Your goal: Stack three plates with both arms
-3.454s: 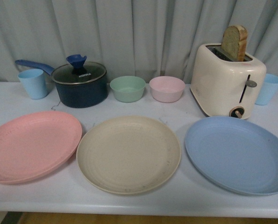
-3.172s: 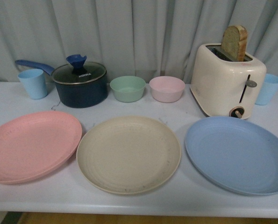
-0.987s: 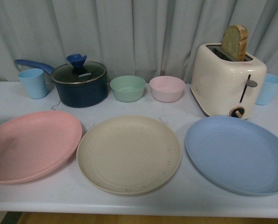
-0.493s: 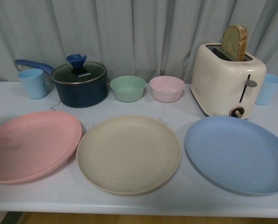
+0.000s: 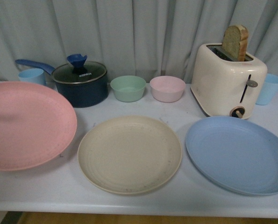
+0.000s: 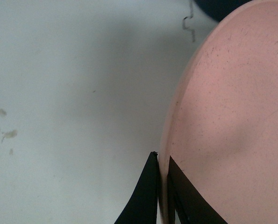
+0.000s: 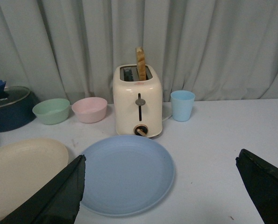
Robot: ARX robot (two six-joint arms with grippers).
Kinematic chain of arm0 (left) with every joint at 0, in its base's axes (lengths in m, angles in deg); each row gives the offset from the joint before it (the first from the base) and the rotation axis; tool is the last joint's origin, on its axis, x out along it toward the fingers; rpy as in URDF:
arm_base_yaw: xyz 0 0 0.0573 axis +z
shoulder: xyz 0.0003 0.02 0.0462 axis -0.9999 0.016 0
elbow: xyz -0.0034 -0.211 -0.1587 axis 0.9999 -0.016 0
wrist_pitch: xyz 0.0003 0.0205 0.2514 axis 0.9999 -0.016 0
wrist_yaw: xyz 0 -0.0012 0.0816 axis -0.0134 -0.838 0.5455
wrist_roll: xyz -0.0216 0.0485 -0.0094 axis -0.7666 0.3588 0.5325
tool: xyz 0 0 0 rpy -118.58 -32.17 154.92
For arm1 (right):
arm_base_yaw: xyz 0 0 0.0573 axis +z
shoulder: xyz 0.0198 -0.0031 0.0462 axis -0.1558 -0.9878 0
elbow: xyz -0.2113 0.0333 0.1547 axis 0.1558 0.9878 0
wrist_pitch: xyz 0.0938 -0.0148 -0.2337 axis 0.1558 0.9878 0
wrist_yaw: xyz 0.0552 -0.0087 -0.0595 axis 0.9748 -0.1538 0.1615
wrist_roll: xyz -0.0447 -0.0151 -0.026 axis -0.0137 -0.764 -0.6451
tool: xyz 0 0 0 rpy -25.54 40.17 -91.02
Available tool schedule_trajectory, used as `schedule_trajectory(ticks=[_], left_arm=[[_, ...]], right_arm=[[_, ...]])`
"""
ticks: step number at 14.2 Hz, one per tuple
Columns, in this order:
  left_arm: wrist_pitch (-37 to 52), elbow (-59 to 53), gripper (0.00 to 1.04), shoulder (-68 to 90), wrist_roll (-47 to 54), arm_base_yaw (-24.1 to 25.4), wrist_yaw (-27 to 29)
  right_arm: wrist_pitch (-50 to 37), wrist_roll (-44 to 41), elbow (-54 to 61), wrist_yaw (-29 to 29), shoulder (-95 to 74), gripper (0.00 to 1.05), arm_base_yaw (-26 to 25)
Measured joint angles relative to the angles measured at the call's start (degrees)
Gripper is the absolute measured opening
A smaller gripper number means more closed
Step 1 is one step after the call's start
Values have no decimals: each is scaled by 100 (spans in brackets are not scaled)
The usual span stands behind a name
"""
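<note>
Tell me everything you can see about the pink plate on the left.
The pink plate is large, round and matte, with fine dark specks. It appears held clear of the table, tilted toward the camera, at the far left, its upper edge covering part of a light blue cup. The left gripper pinches its rim, one finger on each face. It is apart from the beige plate; nothing rests on it.

three plates: a pink plate (image 5: pixel 29 126), a beige plate (image 5: pixel 129 154), a blue plate (image 5: pixel 237 156). two bowls: a green bowl (image 5: pixel 128 88), a pink bowl (image 5: pixel 167 88). two blue cups: left cup (image 5: pixel 31 75), right cup (image 5: pixel 271 88). one lidded pot (image 5: pixel 80 86), one toaster (image 5: pixel 225 84), one bread slice (image 5: pixel 235 42).
</note>
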Motion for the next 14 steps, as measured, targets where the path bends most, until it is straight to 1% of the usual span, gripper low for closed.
schedule_trajectory(ticks=[1, 2, 5, 8, 11, 13, 14], left_arm=[[-35, -216, 3, -704, -221, -785, 63], [59, -280, 3, -815, -494, -1331, 184], [142, -350, 3, -629, -953, -2179, 413], [103, -339, 3, -216, -1246, -2549, 470], [44, -234, 3, 186, -1333, -2618, 719], [46, -22, 3, 407, -1373, -2660, 841], [35, 225, 3, 614, -1377, -2771, 885]], right_arm=[[-2, 0, 0, 2, 0, 98, 0], [0, 0, 0, 2, 0, 98, 0], [-2, 0, 0, 2, 0, 98, 0], [0, 0, 0, 2, 0, 98, 0], [0, 0, 0, 0, 0, 98, 0], [-2, 0, 0, 0, 0, 98, 0], [0, 0, 0, 0, 0, 98, 0]])
